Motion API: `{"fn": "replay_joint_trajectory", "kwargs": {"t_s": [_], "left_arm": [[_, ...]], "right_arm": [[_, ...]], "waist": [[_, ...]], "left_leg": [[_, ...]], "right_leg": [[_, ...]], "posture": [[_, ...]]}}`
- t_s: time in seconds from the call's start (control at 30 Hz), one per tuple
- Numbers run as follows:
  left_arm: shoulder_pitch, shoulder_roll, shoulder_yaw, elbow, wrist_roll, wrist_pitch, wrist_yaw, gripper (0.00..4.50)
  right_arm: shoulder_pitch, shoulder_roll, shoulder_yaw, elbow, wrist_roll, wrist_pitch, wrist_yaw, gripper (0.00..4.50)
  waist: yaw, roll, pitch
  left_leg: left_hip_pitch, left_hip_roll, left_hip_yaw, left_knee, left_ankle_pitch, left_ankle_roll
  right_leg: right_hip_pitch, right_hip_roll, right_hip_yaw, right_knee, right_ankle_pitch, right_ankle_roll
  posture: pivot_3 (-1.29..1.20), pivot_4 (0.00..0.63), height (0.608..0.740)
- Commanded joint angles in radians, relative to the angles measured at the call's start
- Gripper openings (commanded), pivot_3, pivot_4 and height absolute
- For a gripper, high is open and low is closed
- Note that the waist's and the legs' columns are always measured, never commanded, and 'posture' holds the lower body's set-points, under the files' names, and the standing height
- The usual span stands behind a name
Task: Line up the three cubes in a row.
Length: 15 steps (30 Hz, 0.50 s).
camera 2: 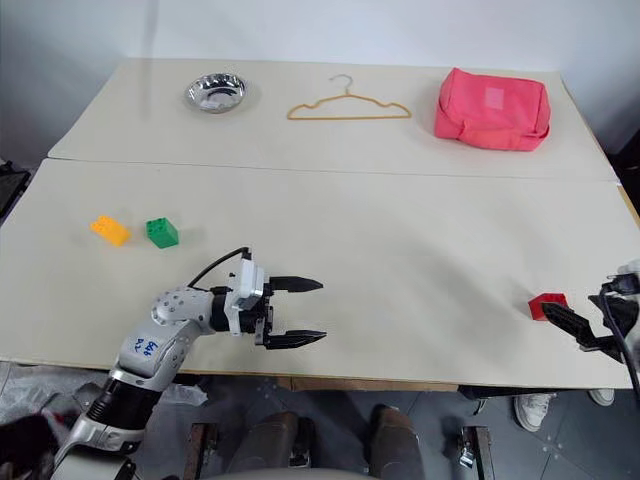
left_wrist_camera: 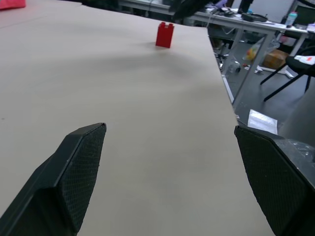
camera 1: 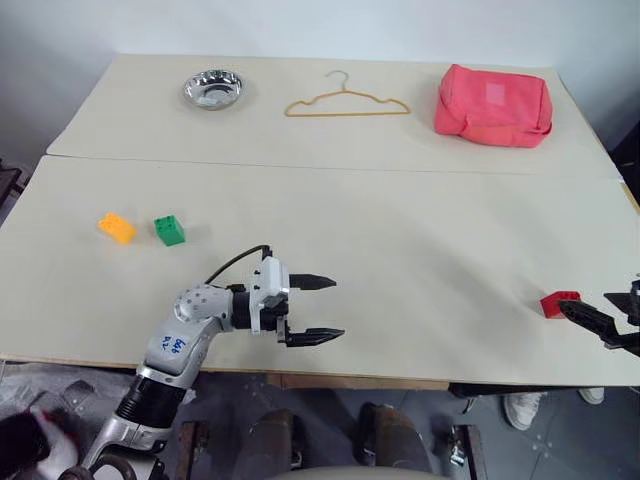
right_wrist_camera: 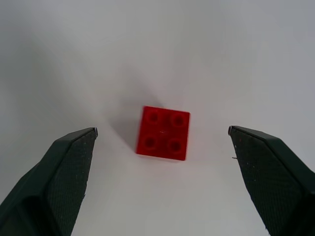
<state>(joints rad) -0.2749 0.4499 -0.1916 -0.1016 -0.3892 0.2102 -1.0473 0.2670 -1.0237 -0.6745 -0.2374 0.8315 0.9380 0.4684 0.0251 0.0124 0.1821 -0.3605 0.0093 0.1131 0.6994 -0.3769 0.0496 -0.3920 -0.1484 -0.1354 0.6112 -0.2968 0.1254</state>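
I have the small red studded plastic block [right_wrist_camera: 163, 133] centred between my right gripper [camera 1: 610, 325]'s spread fingers, which are wide apart and hold nothing. On the pale tabletop [camera 1: 400, 230] it sits at about four o'clock, near the front right edge, well apart from the other two. The green studded plastic block [camera 1: 169, 230] and the orange-yellow studded plastic block [camera 1: 117, 227] lie just beside each other at about nine o'clock. My left gripper [camera 1: 322, 309] hangs near six o'clock, fingers parted and empty, pointing toward the red one.

I judge these blocks light, rigid and smooth-sided, so they could skate or tip under an off-centre squeeze. I'd pinch the red one across two opposite flat side walls, low, below the studs, with gentle pressure.
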Motion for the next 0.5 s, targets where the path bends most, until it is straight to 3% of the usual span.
{"fn": "replay_joint_trajectory", "kwargs": {"t_s": [0.03, 0.27, 0.37, 0.5], "left_arm": [[0.023, 0.003, 0.018, -0.035, 0.004, -0.013, 0.017, 4.43], [0.036, 0.017, 0.03, -0.055, 0.008, -0.014, 0.031, 4.43], [0.039, 0.028, 0.037, -0.054, 0.011, -0.025, 0.031, 4.5], [0.035, 0.04, 0.045, -0.045, 0.009, -0.04, 0.024, 4.5]], "right_arm": [[-0.056, 0.007, 0.045, 0.024, -0.039, 0.0, 0.02, 4.5], [-0.175, 0.024, 0.148, 0.121, -0.128, -0.006, 0.026, 4.5], [-0.21, 0.022, 0.17, 0.158, -0.159, -0.01, 0.042, 3.87], [-0.239, 0.006, 0.189, 0.171, -0.176, -0.001, 0.094, 2.49]], "waist": [[0.0, 0.0, 0.0], [0.001, 0.0, 0.0], [0.001, 0.0, 0.0], [0.0, 0.0, 0.0]], "left_leg": [[0.0, 0.0, 0.0, 0.0, 0.0, 0.0], [0.0, 0.0, 0.001, 0.001, 0.0, 0.0], [0.0, 0.0, 0.001, 0.0, 0.0, 0.0], [0.0, 0.0, 0.001, 0.0, 0.0, 0.0]], "right_leg": [[0.0, 0.0, -0.001, 0.0, 0.0, 0.0], [0.0, 0.0, -0.001, 0.0, 0.001, 0.001], [0.0, 0.0, -0.003, 0.0, 0.001, 0.001], [0.0, 0.0, -0.003, 0.0, 0.001, 0.001]], "posture": [[0.0, 0.15, 0.74], [0.0, 0.15, 0.74], [0.0, 0.15, 0.74], [0.0, 0.15, 0.74]]}}
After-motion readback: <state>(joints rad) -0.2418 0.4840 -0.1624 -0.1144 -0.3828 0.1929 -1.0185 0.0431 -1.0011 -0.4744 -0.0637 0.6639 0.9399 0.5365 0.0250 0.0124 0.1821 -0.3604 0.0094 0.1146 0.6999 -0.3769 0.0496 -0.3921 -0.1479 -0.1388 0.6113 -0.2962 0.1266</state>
